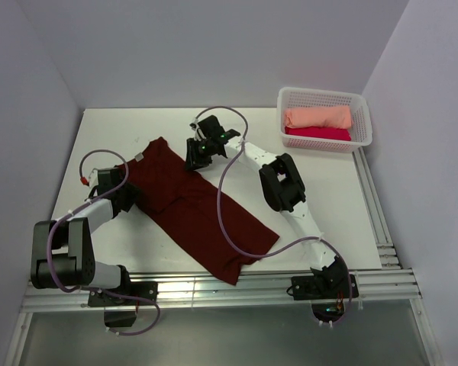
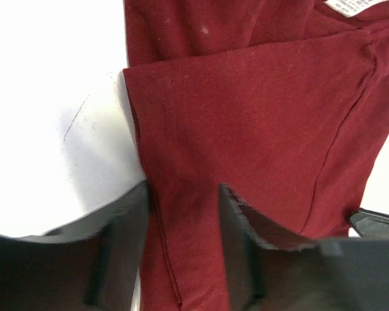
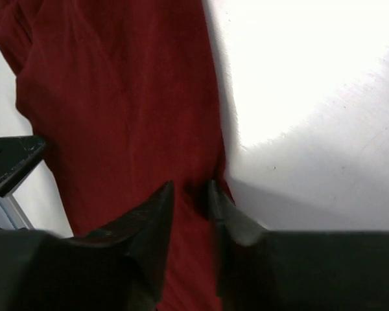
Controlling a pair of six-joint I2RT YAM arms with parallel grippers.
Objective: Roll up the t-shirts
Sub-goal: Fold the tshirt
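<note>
Left gripper point(image 2: 183, 188) stands parted astride the maroon t-shirt point(image 2: 246, 116); right gripper point(image 3: 190, 184) is narrowly parted at its edge (neck label point(image 2: 351, 5) print unreadable).

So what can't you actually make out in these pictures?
1. Small pale neck label of the dark maroon cloth t-shirt: left wrist view, cut off by the top edge, print unreadable.
2. Right gripper: right wrist view, shadow between its fingers hides whether the shirt's edge is pinched.
3. Rolled peach shirt and crimson-pink shirt: top view, the white plastic basket's wall hides their lower parts.
</note>
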